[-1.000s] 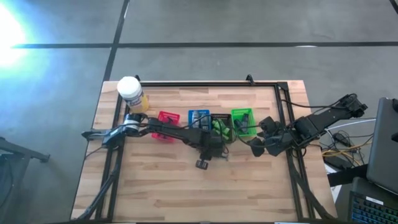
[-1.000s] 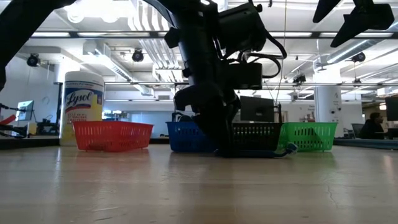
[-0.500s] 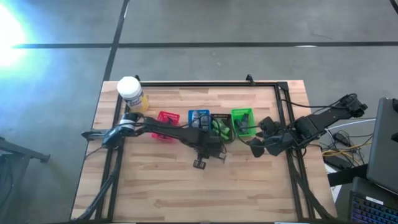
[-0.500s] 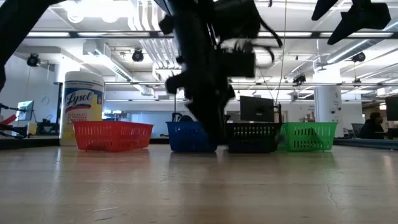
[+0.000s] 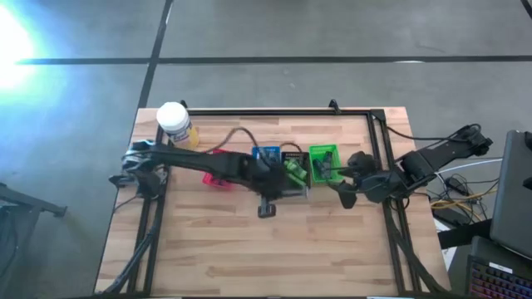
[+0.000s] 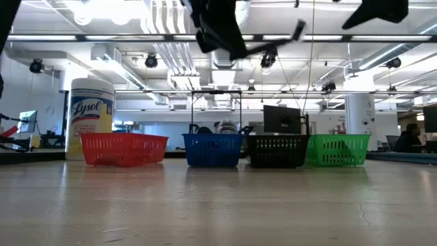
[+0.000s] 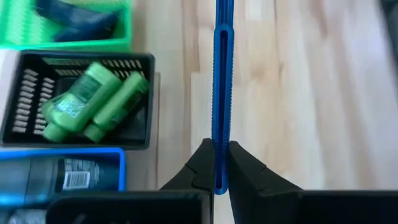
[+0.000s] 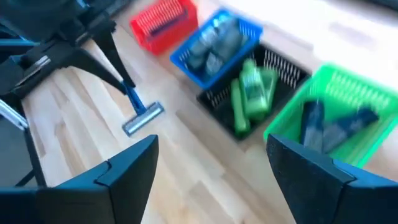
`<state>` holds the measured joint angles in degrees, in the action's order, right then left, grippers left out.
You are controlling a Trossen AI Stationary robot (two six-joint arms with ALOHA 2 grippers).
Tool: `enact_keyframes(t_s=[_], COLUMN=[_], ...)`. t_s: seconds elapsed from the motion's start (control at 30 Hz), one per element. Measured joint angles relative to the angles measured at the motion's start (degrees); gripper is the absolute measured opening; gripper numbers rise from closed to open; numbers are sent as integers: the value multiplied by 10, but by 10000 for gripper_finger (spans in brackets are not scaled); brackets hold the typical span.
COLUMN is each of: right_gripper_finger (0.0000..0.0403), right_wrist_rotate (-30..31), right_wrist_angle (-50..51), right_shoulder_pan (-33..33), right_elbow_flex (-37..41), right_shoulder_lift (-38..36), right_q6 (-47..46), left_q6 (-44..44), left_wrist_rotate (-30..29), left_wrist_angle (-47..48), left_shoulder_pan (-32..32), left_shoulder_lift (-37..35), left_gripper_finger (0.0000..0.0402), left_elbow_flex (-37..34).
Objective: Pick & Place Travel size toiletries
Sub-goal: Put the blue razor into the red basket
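Note:
My left gripper (image 7: 222, 146) is shut on a blue-handled razor (image 7: 222, 74) and hangs high over the table (image 5: 208, 249), on the near side of the black basket (image 5: 293, 170). The razor's head (image 8: 143, 118) points toward the table's right. Green bottles (image 7: 93, 102) lie in the black basket, grey bottles (image 8: 214, 40) in the blue basket (image 5: 266, 155), and dark packets (image 8: 336, 121) in the green basket (image 5: 322, 162). My right gripper (image 8: 211, 162) hovers open in the air, right of the green basket, holding nothing. My left gripper pinches the razor's blue handle near its free end (image 7: 222, 171) between its two fingers. The handle sticks out sideways from the fingers, at a steep angle to them. The razor (image 6: 273, 44) is lifted clear of the table, and its head (image 6: 299, 31) is the end farthest from the gripper.
The red basket (image 5: 220, 158) stands at the left end of the basket row, partly under my left arm. A white-lidded yellow wipes jar (image 5: 174, 123) stands at the far left corner. The near half of the table is bare wood.
My left gripper has risen from the tabletop in front of the black basket to well above the baskets. The razor has come up with it, lifted clear of the table.

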<state>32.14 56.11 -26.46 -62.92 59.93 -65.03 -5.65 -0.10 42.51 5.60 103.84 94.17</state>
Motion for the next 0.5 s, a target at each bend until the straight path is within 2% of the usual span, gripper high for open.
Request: enact_keyframes(t_s=[0.13, 0.33, 0.4, 0.5], right_gripper_finger=[286, 283, 287, 294], right_wrist_rotate=[45, 56, 46, -8], right_wrist_angle=[-41, -185, -251, -355], right_shoulder_pan=[-8, 18, 38, 82], right_elbow_flex=[-1, 16, 18, 18], right_shoulder_lift=[-22, -17, -1, 31], right_q6=[64, 180, 227, 285], left_q6=[-95, -205, -226, -244], left_wrist_rotate=[-5, -53, -68, -75], left_wrist_angle=[-80, -363, -464, -586], left_shoulder_pan=[-3, -13, -21, -31], left_shoulder_lift=[-71, -198, -235, -277], left_gripper_finger=[21, 21, 21, 21], left_elbow_flex=[-60, -232, -292, -365])
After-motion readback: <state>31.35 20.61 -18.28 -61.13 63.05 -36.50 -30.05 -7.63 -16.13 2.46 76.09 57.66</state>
